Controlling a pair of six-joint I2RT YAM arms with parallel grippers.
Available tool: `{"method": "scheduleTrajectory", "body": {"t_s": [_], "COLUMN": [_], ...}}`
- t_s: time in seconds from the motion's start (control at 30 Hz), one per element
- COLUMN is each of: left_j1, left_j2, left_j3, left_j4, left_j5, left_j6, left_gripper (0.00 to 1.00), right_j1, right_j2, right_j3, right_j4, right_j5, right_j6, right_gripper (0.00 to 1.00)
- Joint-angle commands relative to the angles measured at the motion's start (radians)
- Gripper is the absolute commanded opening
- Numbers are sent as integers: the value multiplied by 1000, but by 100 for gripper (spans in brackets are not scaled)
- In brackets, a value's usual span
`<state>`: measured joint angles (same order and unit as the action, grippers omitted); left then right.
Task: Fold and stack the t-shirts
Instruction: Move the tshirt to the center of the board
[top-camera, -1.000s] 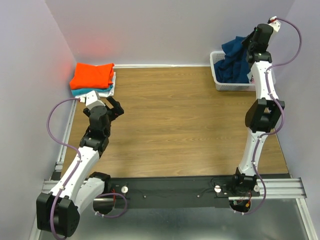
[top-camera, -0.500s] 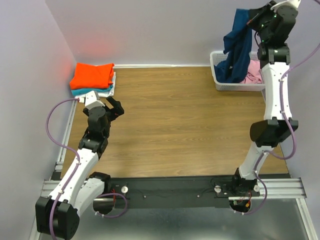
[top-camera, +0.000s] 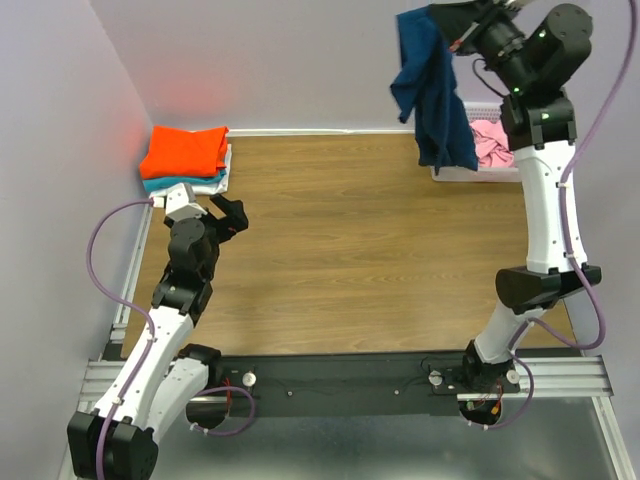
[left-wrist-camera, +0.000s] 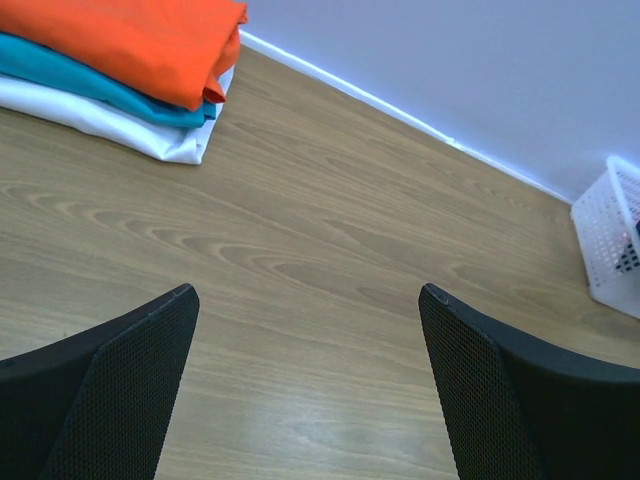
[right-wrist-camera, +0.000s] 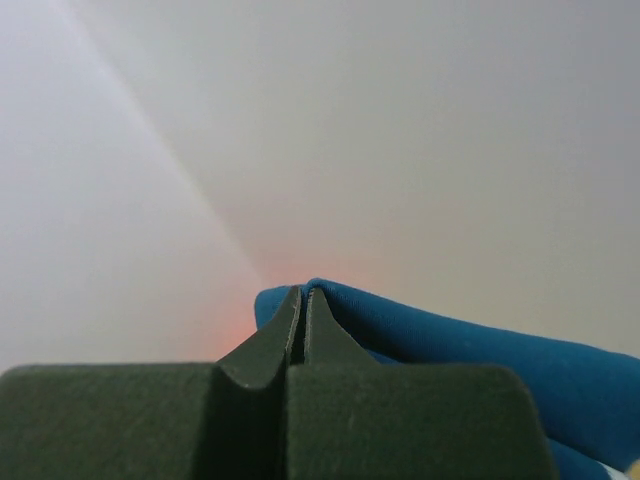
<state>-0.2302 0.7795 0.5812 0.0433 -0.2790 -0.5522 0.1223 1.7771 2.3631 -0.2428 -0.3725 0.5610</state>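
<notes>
My right gripper (right-wrist-camera: 303, 292) has its fingers pressed together on a fold of the navy-blue t-shirt (top-camera: 432, 95), with the cloth pinched right at the tips in the wrist view. From above I see that arm reaching high near the back wall. The shirt hangs loose and crumpled in the air below the pinch, and its lower edge falls in front of the white lattice basket (top-camera: 468, 173) at the far right corner of the table (top-camera: 350, 240). A pink t-shirt (top-camera: 490, 140) lies bunched inside the basket. My left gripper (left-wrist-camera: 308, 292) is spread wide, with only bare wood showing between its fingers. It is held well above the left side of the table, pointing toward the far wall. Just beyond it, in the far left corner, sits the folded stack: the orange t-shirt (left-wrist-camera: 130, 40) on top, the teal t-shirt (left-wrist-camera: 80, 75) under it, and the white t-shirt (left-wrist-camera: 110, 125) at the bottom, resting on the table. The stack and the hanging shirt are well apart, at opposite ends of the back edge.
</notes>
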Motion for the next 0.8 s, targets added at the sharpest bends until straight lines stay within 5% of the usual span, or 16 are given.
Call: {"method": "scheduleTrajectory", "body": {"t_s": [0.0,0.37,0.53,0.57,0.77], "left_j1": [3,3,3,3,3], "left_j2": [-36,-79,-48,-39,27], "left_j3": [-18,-43,-46,-44,-43], "left_j4": [-2,-42,-82,-94,-131], "left_j5": [47,84,69,60,60], "left_j6": [-26,-98,-127,-136,-167], "left_gripper": [98,98,98,98,98], "right_j1": [92,237,238,238,237], "right_j2": [-50,-60,-292,-330,-508], "right_j3": [71,12,-428,-612,-1126], "right_j4": [19,42,43,43,48], "right_j5": [-150,-227,-67,39,406], "right_j6": [61,109,28,25,2], "right_gripper": [1,1,1,1,1]}}
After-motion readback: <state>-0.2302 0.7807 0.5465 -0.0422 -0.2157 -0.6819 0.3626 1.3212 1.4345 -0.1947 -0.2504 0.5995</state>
